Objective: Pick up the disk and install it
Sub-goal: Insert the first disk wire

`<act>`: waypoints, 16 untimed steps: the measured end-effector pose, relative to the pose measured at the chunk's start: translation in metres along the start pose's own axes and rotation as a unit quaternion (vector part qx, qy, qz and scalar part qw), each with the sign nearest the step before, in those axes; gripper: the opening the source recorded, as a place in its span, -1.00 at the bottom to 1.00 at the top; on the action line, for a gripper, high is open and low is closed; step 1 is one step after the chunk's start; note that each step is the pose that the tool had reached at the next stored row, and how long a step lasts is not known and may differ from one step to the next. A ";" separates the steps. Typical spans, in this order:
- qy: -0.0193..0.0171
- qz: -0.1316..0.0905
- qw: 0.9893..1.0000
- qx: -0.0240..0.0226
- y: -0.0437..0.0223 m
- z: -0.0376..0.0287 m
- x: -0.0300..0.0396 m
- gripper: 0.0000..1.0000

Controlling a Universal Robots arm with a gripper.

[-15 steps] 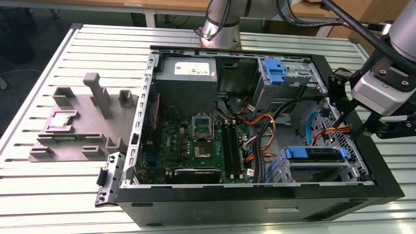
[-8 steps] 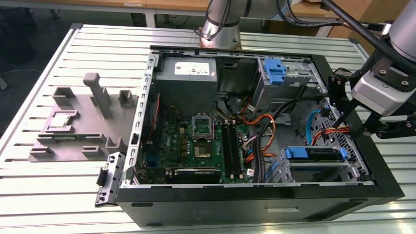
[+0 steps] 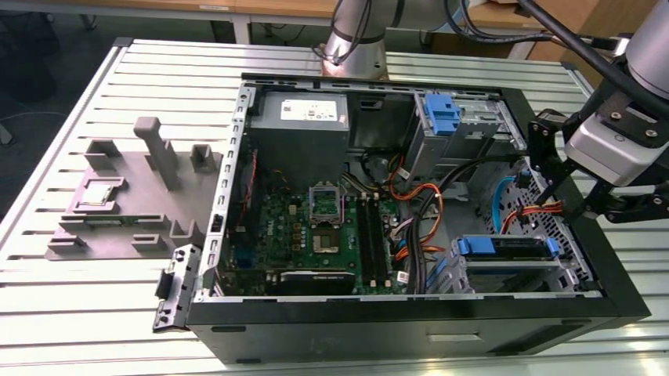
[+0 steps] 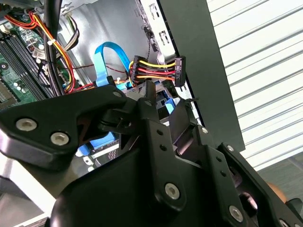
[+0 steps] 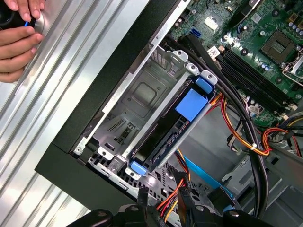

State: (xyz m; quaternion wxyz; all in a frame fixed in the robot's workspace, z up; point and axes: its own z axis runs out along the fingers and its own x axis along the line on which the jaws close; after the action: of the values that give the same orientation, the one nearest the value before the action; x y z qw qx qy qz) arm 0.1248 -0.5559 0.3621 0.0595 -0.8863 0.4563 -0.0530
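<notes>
Currently: a black desktop computer case [image 3: 418, 333] lies open on its side on the slatted silver metal surface [image 3: 84, 301]. The disk [image 3: 507, 247], a flat drive framed by a bright blue plastic carrier, sits in the perforated silver drive cage [image 5: 142, 92] at the case's near corner, toward the exterior view's right; the first wrist view shows the disk [image 5: 165, 137] lying along the cage wall. The black gripper [image 3: 546, 157] hangs over the case's right-hand wall, near the cage but apart from the disk. Its fingers [image 4: 147, 94] are spread, with nothing between them. A bundle of red, yellow and orange power cables [image 4: 154, 70] lies beyond them. A person's hand [image 5: 14, 30] rests on the surface outside the case.
</notes>
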 end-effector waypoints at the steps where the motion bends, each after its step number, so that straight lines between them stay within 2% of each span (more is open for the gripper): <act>1: 0.000 0.000 1.000 0.000 0.0000 0.0000 0.0000 -0.22; 2: 0.000 0.000 1.000 0.000 0.0000 0.0000 0.0000 -0.10; 3: 0.000 0.000 1.000 0.000 0.0000 0.0000 0.0000 -0.10; 4: 0.000 0.000 1.000 0.000 0.0000 0.0000 0.0000 0.03; 13: 0.000 -0.001 1.000 0.000 0.0000 0.0000 0.0000 0.03; 16: -0.001 -0.013 1.000 0.004 0.0001 0.0000 0.0000 0.03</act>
State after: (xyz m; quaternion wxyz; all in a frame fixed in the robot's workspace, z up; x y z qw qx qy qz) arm 0.1247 -0.5559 0.3621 0.0622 -0.8920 0.4443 -0.0550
